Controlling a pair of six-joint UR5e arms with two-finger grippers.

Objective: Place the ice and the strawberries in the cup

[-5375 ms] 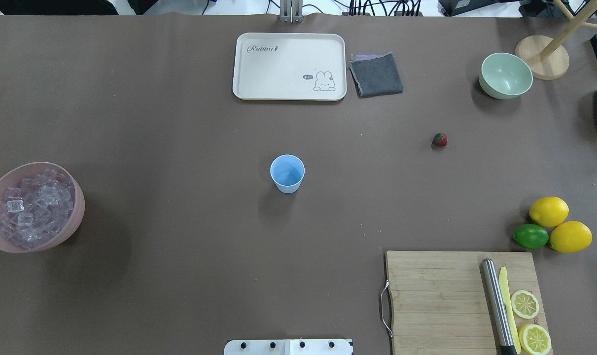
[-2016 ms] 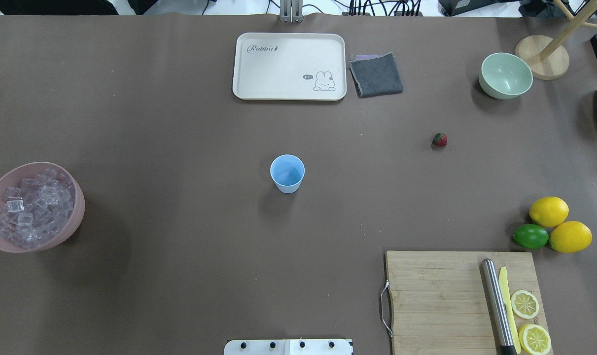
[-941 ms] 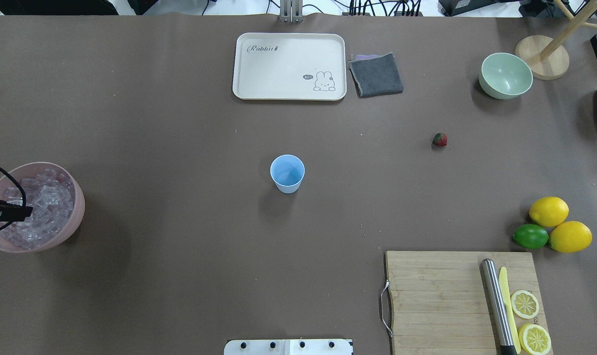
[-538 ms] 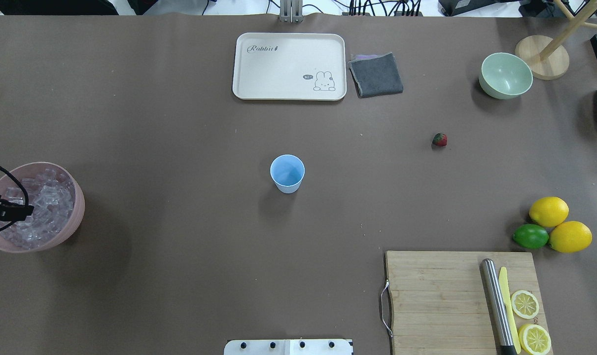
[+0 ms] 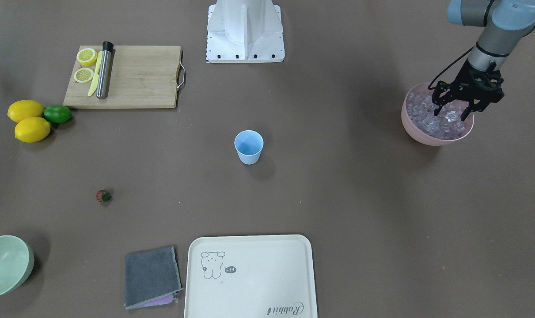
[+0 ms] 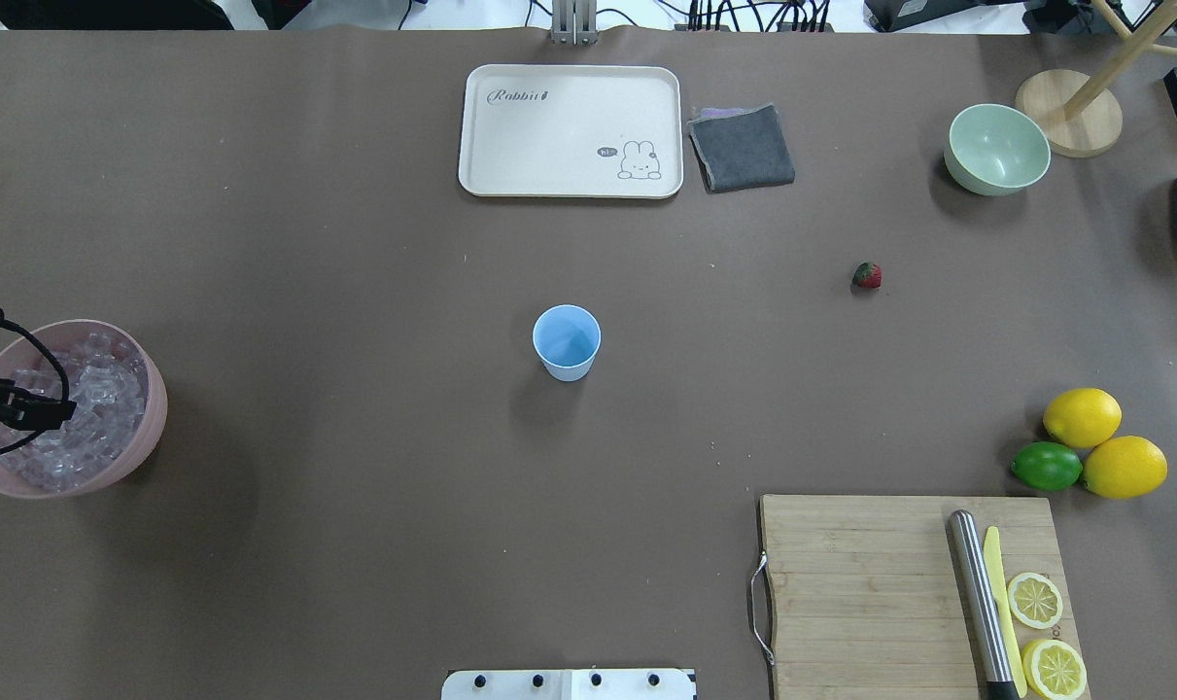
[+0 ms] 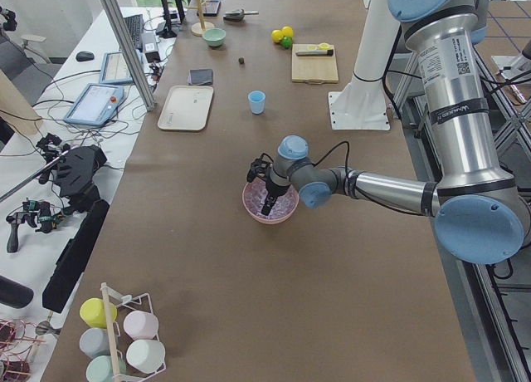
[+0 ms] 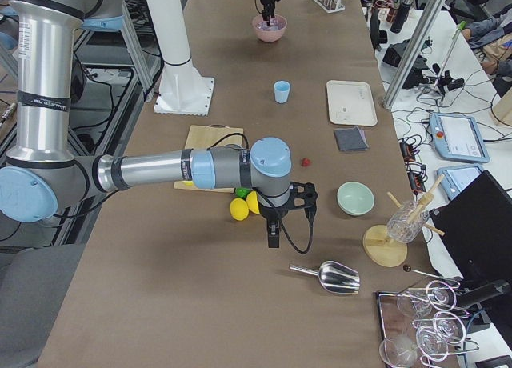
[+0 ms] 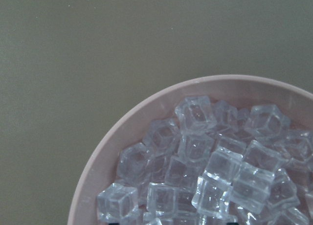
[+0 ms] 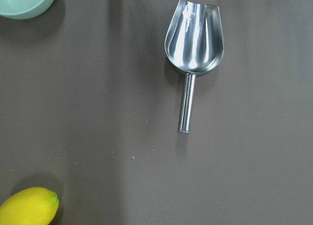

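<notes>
Pink bowl (image 5: 426, 136) at robot's left end of table, heaped with ice (image 5: 444, 126). Probably parked there as the supply, well apart from cup.

Left gripper (image 5: 451, 114) straight above the heap, pointing down. Fingers spread wide, tips at cube level. Judged as lined up for a pinch, no cube pinched yet.

Right gripper (image 8: 272, 238) high over bare table beside lemons (image 8: 238, 210), metal scoop (image 10: 194, 36) near it. Fingers spread wide.

Cup (image 5: 248, 148) mid-table, upright, long axis vertical, mouth up, looks empty. Central, so likely within reach of either arm.

Strawberry (image 5: 103, 195) alone on robot's right half, well apart from cup. Lying on its side, long axis roughly along table length, green cap toward cup side.

Cubes jumbled, no common direction.
</notes>
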